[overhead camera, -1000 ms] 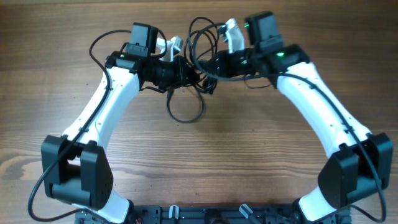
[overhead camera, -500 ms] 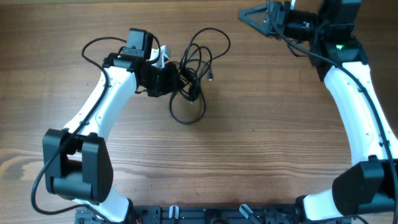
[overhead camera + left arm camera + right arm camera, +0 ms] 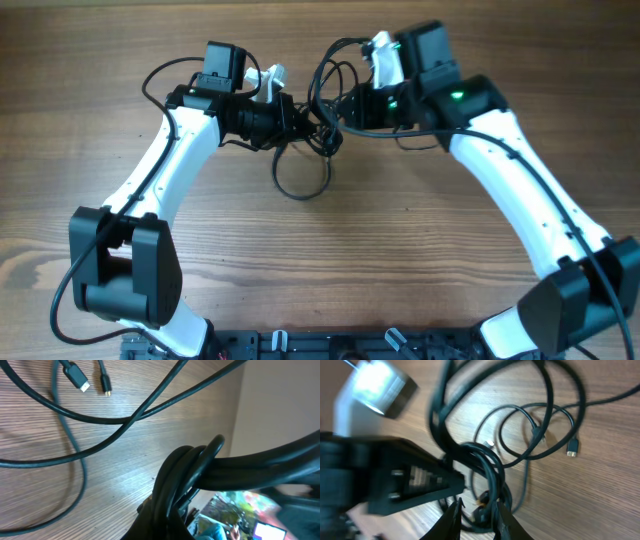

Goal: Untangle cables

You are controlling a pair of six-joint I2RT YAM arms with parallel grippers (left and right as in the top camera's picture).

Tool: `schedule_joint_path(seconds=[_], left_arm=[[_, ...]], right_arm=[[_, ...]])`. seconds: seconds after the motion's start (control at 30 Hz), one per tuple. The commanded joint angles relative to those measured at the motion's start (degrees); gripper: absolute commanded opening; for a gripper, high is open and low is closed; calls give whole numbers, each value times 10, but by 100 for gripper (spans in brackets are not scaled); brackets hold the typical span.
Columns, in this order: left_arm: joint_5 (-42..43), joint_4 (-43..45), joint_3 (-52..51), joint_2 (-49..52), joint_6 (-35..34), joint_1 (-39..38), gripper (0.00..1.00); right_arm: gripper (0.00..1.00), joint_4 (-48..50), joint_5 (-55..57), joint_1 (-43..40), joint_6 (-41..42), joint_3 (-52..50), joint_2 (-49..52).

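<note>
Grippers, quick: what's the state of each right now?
Left gripper: shut on the cables.
Right gripper: slightly open, straddling the cables, not clearly clamped.

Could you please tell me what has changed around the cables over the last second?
The right gripper, at the cables a second ago, swung away to the far right corner of the table and has come back to them. Its fingers now straddle some strands, though a firm grip is not clear. The left gripper stayed shut on the cables, which remain in roughly the same spot.
</note>
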Motion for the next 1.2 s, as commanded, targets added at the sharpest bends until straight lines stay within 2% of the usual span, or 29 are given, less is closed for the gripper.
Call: schedule_joint_path(seconds=[0.0, 0.2, 0.37, 0.53, 0.6, 0.7, 0.83, 0.93, 0.97, 1.03, 1.07, 1.13, 1.17], left_arm=[[47, 5, 3, -8, -26, -2, 4], [48, 7, 3, -8, -28, -2, 4], [47, 7, 3, -8, -28, -2, 4], [-35, -21, 3, -8, -27, -2, 4], [-35, -25, 3, -8, -27, -2, 4], [-33, -25, 3, -8, -24, -2, 4], [-35, -37, 3, -8, -9, -2, 4], [-32, -40, 3, -8, -10, -2, 4], [-14, -41, 3, -8, -9, -2, 4], [20, -39, 3, -8, 6, -2, 4], [64, -39, 3, -8, 21, -2, 4], [83, -24, 3, -8, 21, -1, 4], [83, -14, 3, -8, 21, -1, 4]], right_arm=[[19, -7, 73, 23, -28, 2, 39], [17, -7, 84, 45, -25, 2, 70], [5, 15, 70, 45, -23, 2, 79], [4, 76, -54, 4, 24, 5, 48], [4, 114, -143, -30, 71, 5, 45], [4, 135, -191, -46, 103, 5, 48], [4, 206, -337, -100, 166, 5, 48], [4, 184, -294, -152, 122, 5, 48], [4, 147, -195, -164, 81, 3, 48], [4, 119, -106, -160, 32, 2, 49], [4, 115, -68, -142, -21, 2, 49], [7, 106, -83, -126, -30, 2, 49], [15, 102, -106, -121, -43, 2, 49]])
